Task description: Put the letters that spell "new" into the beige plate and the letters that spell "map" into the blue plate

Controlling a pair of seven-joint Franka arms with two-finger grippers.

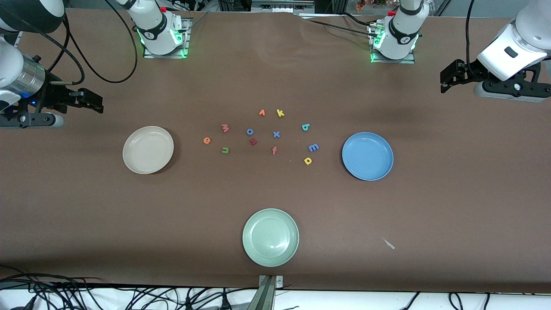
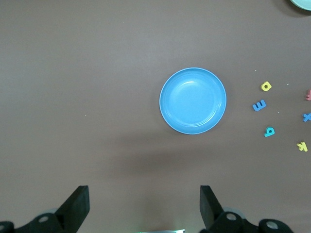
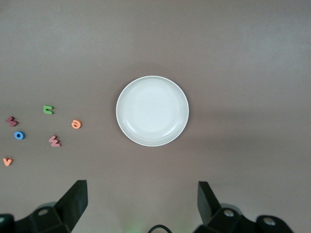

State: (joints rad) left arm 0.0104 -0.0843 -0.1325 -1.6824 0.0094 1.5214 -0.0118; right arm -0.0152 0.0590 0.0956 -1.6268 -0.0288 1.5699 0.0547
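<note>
The beige plate (image 1: 148, 150) (image 3: 152, 110) lies bare toward the right arm's end, the blue plate (image 1: 367, 156) (image 2: 193, 100) toward the left arm's end. Between them lie the orange "e" (image 1: 207, 140), green "n" (image 1: 225, 150) and pink "w" (image 1: 225, 128) near the beige plate. The blue "m" (image 1: 313, 147), yellow letter (image 1: 308, 161) and teal letter (image 1: 305, 127) lie near the blue plate. My left gripper (image 1: 447, 79) (image 2: 144, 204) hangs open and holds nothing, high over the table's end past the blue plate. My right gripper (image 1: 92, 101) (image 3: 142, 201) hangs likewise open past the beige plate.
A pale green plate (image 1: 270, 237) sits nearest the front camera. Other letters mix in the cluster: orange "v" (image 1: 261, 113), yellow "k" (image 1: 280, 113), blue "o" (image 1: 250, 131), blue "x" (image 1: 276, 134), a dark red letter (image 1: 253, 141), an "f" (image 1: 274, 150). A small scrap (image 1: 388, 243) lies near the front edge.
</note>
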